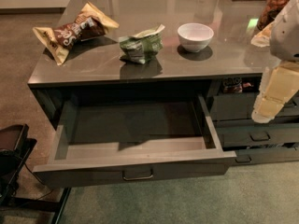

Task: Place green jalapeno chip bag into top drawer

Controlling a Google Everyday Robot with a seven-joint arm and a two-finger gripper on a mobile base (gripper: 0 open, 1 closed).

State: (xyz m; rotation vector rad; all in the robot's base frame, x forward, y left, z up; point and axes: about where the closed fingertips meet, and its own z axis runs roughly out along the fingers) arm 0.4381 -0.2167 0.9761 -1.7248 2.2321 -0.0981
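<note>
The green jalapeno chip bag (140, 45) lies crumpled on the dark countertop (93, 64), near its front edge and left of a white bowl. The top drawer (140, 162) is pulled wide open below the counter; its inside is bare and its metal bar handle (138, 175) sits at front centre. My gripper (268, 101) hangs at the right edge of the view, pale and pointing down, in front of the narrower right-hand drawers. It is well to the right of the bag and the drawer and holds nothing that I can see.
A larger brown-and-tan chip bag (74, 29) lies on the counter's left side. A white bowl (195, 35) stands right of the green bag. A jar (275, 3) is at the back right. Narrower drawers (257, 135) are at right. A black object (11, 157) stands on the floor at left.
</note>
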